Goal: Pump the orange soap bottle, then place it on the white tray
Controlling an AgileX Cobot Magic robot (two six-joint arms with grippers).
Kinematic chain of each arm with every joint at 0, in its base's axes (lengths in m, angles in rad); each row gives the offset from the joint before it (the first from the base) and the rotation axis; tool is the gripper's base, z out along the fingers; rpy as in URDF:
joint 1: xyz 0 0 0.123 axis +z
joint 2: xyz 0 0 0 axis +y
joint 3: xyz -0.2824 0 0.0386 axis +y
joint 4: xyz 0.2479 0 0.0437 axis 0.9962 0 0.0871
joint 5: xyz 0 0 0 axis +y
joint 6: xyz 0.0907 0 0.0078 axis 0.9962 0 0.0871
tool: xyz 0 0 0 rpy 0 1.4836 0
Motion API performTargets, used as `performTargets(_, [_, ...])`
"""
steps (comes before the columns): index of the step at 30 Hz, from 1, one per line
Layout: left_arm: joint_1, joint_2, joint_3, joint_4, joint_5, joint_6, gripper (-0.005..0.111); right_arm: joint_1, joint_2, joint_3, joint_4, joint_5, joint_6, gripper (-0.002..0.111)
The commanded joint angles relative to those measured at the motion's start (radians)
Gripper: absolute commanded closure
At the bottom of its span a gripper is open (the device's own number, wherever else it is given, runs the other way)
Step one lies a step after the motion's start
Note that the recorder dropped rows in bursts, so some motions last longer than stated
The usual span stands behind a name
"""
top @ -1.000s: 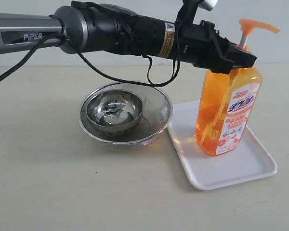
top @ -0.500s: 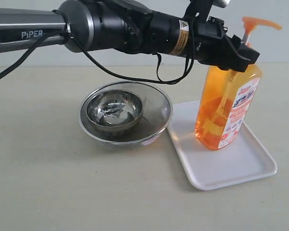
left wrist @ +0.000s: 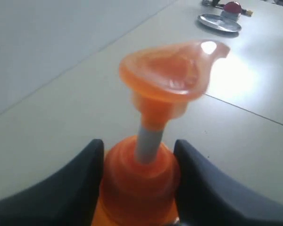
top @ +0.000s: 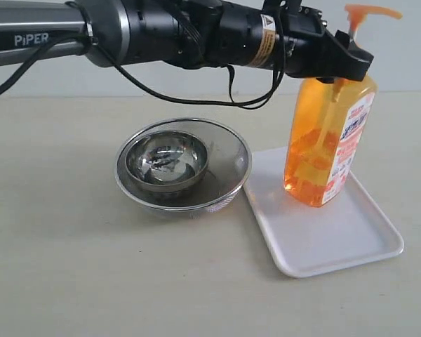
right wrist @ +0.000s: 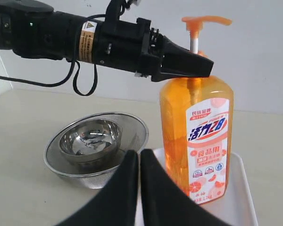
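Beige counter (top: 70, 281), matte and plain, w/ a pale wall (top: 407, 63) behind. Two nested steel bowls (top: 228, 151) sit mid-counter, just beside the left edge of the white tray (top: 337, 256). Front and left of the counter lie open. The tray's front half is bare, w/ a low rim all round. The orange soap bottle (top: 330, 140) is over the tray's rear part, tilted a bit (can't tell if its base touches). Translucent body, white-and-pink label w/ blue lettering, white stem showing under the orange pump head. Left fingers (left wrist: 61, 188) are clamped on the bottle's neck collar, one each side. Right fingers (right wrist: 127, 188) are pressed together, holding nothing, apart from the bottle.
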State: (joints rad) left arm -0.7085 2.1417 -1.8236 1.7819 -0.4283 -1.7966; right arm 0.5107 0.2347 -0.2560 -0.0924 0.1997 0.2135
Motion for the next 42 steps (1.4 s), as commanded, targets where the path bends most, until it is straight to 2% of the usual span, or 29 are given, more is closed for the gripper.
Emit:
performTargets(1, [-0.047, -0.066, -0.013, -0.038, 0.107, -0.035, 0.102, -0.002, -0.004, 0.006, -0.001, -0.009, -0.006, 0.108])
performTargets(8, [-0.116, -0.075, -0.002, -0.038, 0.294, -0.043, 0.102, -0.002, -0.004, 0.006, 0.004, -0.001, -0.006, 0.108])
performTargets(22, [-0.219, -0.151, 0.160, -0.038, 0.723, -0.040, 0.102, -0.002, -0.004, 0.006, 0.015, -0.001, -0.006, 0.108])
performTargets(33, [-0.309, -0.156, 0.162, -0.038, 0.988, -0.043, 0.102, -0.002, -0.004, 0.006, 0.034, 0.005, -0.006, 0.108])
performTargets(42, [-0.350, -0.156, 0.162, -0.038, 1.118, -0.072, 0.102, -0.002, -0.004, 0.006, 0.042, 0.009, -0.006, 0.108])
